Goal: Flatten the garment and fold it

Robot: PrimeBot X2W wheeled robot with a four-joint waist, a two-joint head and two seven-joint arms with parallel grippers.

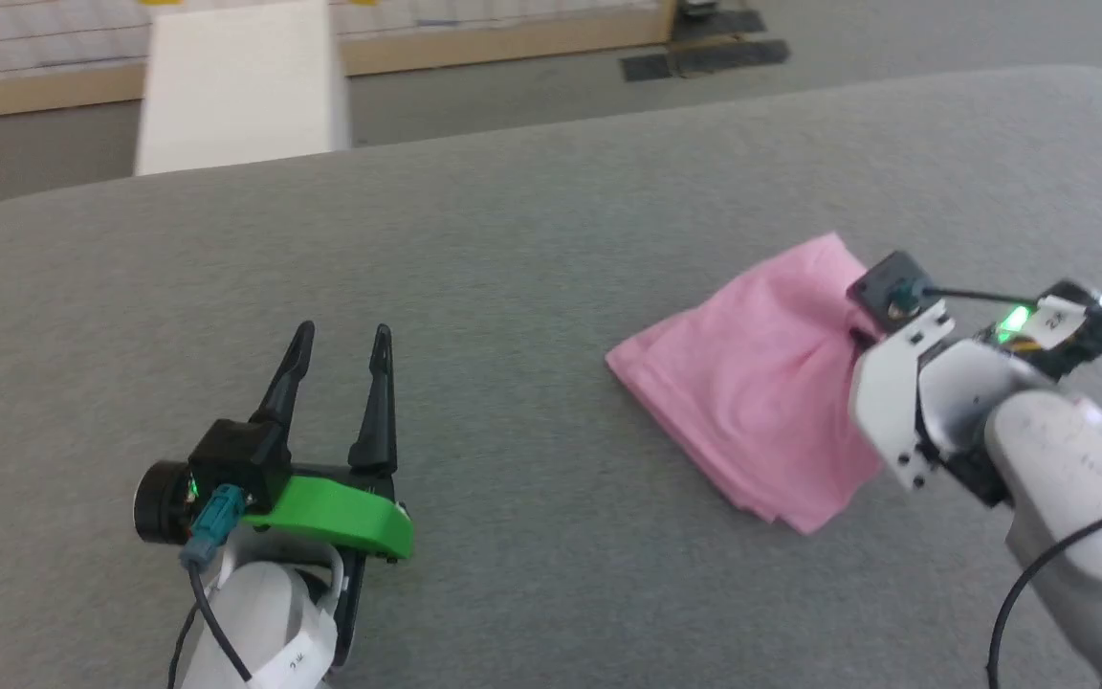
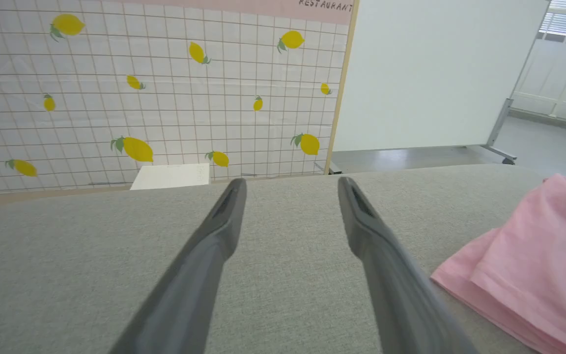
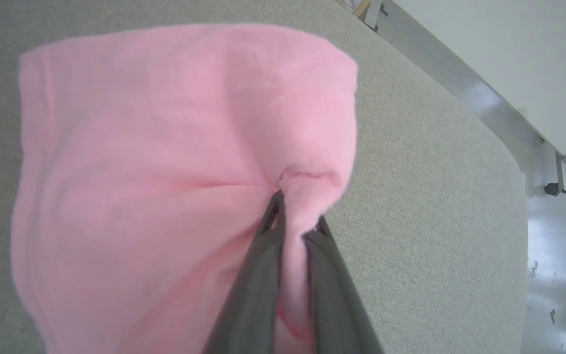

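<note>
A fold of the pink garment (image 3: 165,147) is clamped between the fingers of the right gripper (image 3: 297,216); the left gripper (image 1: 341,333), fingers spread apart, is seen well to its left.

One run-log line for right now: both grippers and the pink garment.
right gripper: shut on garment | left gripper: open, apart from garment | garment: rumpled, layered on grey surface, not flattened

Pink garment (image 1: 752,383) lies folded, one edge bunched.
</note>
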